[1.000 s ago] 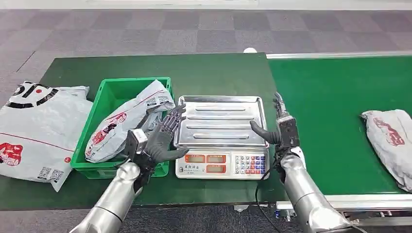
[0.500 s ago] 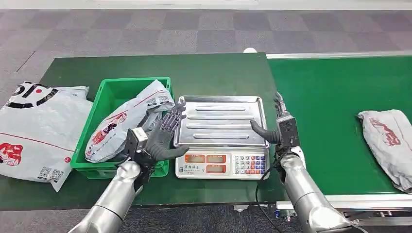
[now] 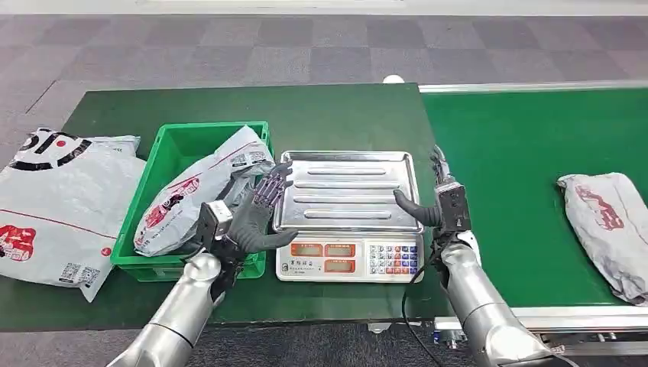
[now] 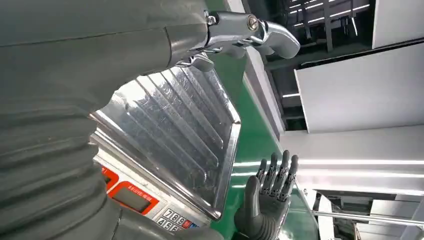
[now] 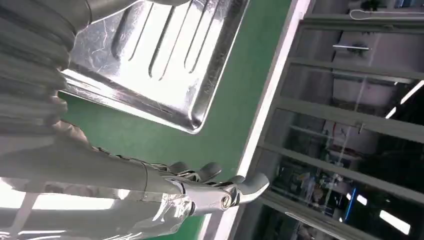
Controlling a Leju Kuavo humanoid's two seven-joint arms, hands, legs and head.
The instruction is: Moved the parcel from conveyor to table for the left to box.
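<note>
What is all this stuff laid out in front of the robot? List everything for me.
parcel on conveyor: one, grey with red print, on the green belt at the far right
scale: one, silver tray, between the two hands
crate: one, green, left of the scale
parcel in crate: one, grey, leaning out over the rim
large bag: one, white, far left on the table
left hand: open, at the scale's left edge
right hand: open, at the scale's right edge
</note>
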